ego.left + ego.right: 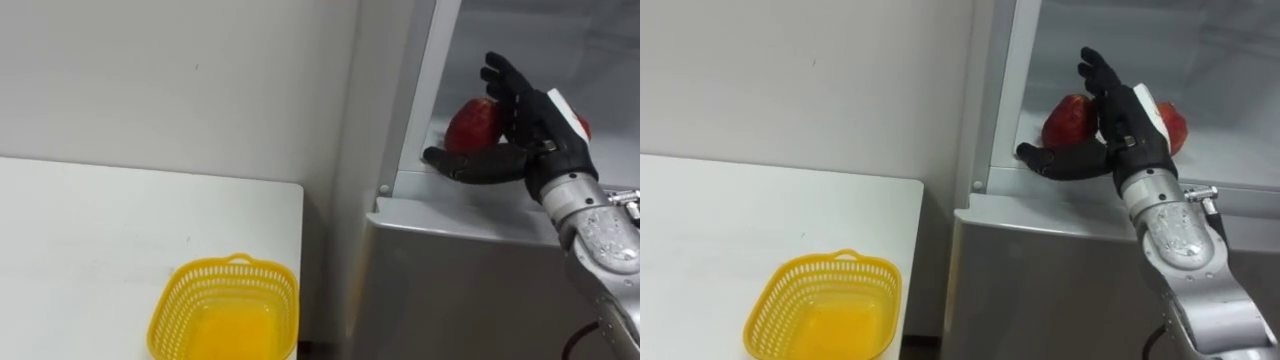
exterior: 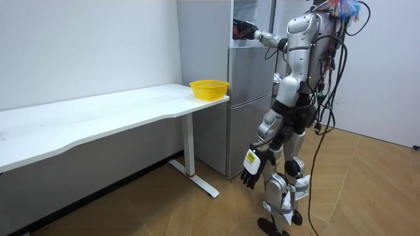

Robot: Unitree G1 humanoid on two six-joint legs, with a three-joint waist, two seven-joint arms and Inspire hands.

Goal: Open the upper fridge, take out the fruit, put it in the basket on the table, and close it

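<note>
White table (image 1: 90, 230) seen at left of frame. Yellow basket (image 1: 232, 264) set at table's right edge, lower centre-left. Grey fridge (image 1: 450, 270) at right, upper compartment opened. Red fruit (image 1: 472, 125) laid on its shelf, upper right. Right hand (image 1: 535, 125) held just before fruit, fingers spread straight, thumb out, nothing gripped; contact cannot be told. Left hand (image 2: 252, 172) hung low in room view, fingers relaxed.

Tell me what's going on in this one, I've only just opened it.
The robot stands at the fridge, whose upper compartment is open, next to a white table. Its right hand reaches into that compartment with the fingers straight, open in front of a red fruit on the shelf and not closed round it. Its left hand hangs open by its side. A yellow basket sits empty on the table corner nearest the fridge.
</note>
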